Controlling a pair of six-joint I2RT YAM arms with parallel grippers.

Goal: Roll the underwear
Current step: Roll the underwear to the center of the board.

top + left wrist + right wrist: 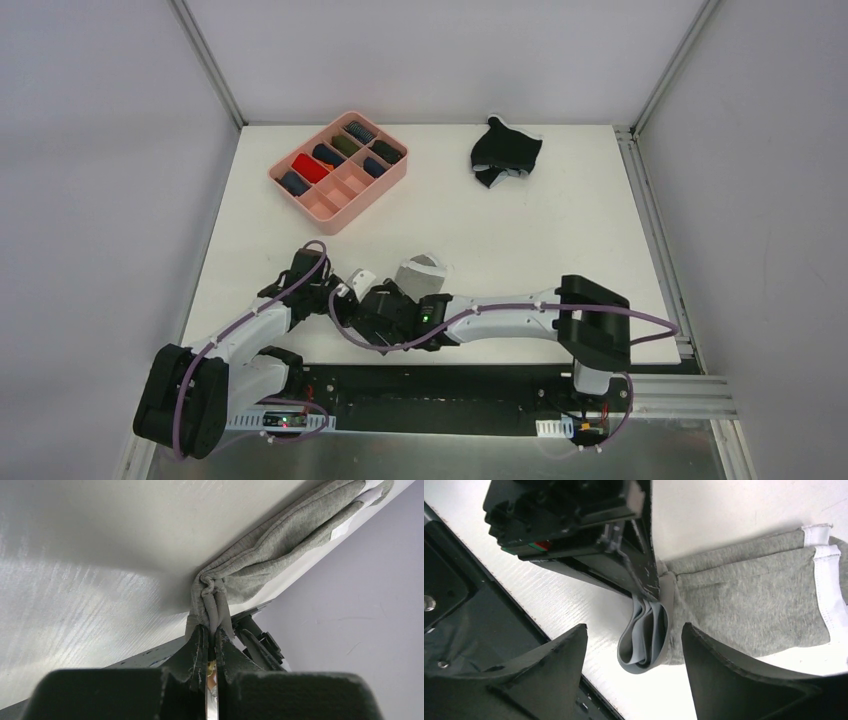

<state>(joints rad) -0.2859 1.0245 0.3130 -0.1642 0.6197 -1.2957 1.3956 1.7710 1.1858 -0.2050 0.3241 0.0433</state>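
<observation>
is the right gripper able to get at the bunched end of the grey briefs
Probably yes: the right gripper stands open astride the bunched end of the grey briefs, nothing between. The left gripper, shut on that end, crowds one side.

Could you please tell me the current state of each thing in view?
grey underwear: lying folded, one end pinched.
black underwear: crumpled at the far right, untouched.
pink compartment tray: partly filled, near compartments empty.
left hand: shut on the grey underwear.
right hand: open, straddling the pinched end.
</observation>
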